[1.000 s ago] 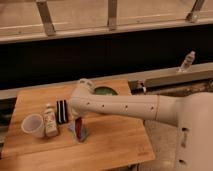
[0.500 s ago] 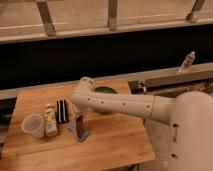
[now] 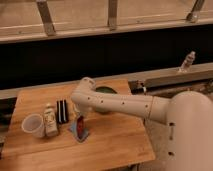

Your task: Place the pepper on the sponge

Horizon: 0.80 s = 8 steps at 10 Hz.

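I see the gripper (image 3: 80, 116) straight above the sponge (image 3: 80, 133), open. The pepper is at the sponge, though I can't tell if it touches. A small bottle (image 3: 49, 120) and a white cup (image 3: 33, 125) stand left of the sponge, and a green bowl (image 3: 106, 92) sits behind it to the right.

Wooden table (image 3: 117, 145), white cup (image 3: 32, 125) near its left edge, pale bottle (image 3: 49, 121) just beside it, black striped block (image 3: 62, 111) right of that, green bowl (image 3: 108, 91) at the back, small bottle (image 3: 187, 61) on the far ledge (image 3: 165, 76), tool (image 3: 80, 118) low just right of the block.
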Motion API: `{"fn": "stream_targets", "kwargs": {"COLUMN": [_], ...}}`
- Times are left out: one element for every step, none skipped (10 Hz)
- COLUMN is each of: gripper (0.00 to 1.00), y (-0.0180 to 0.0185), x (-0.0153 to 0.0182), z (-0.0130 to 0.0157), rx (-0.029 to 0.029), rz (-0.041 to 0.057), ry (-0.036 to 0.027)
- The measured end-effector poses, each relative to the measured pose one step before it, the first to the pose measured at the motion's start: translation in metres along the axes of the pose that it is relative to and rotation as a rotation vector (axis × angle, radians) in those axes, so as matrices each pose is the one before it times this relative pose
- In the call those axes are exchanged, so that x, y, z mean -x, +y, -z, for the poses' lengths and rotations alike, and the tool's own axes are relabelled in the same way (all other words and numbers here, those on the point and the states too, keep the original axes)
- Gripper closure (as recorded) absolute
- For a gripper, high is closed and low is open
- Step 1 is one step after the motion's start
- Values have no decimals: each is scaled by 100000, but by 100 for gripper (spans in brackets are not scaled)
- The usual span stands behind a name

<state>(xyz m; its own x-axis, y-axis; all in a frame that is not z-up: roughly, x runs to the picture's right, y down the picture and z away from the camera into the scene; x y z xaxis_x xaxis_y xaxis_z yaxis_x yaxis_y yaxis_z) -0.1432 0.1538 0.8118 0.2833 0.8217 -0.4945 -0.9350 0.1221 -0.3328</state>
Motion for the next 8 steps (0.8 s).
{"fn": "stream_targets", "kwargs": {"gripper": [20, 20, 20, 20, 20, 20, 20, 20], "y": [-27, -43, -5, 2, -85, 36, 57, -19], "x": [-47, 15, -7, -12, -3, 3, 2, 5], "z": [-49, 88, 17, 68, 26, -9, -9, 10], "rx": [172, 138, 113, 269, 18, 2, 37, -10], "rz": [-144, -125, 17, -145, -157, 73, 81, -34], "ry": [278, -10, 68, 76, -22, 7, 12, -19]}}
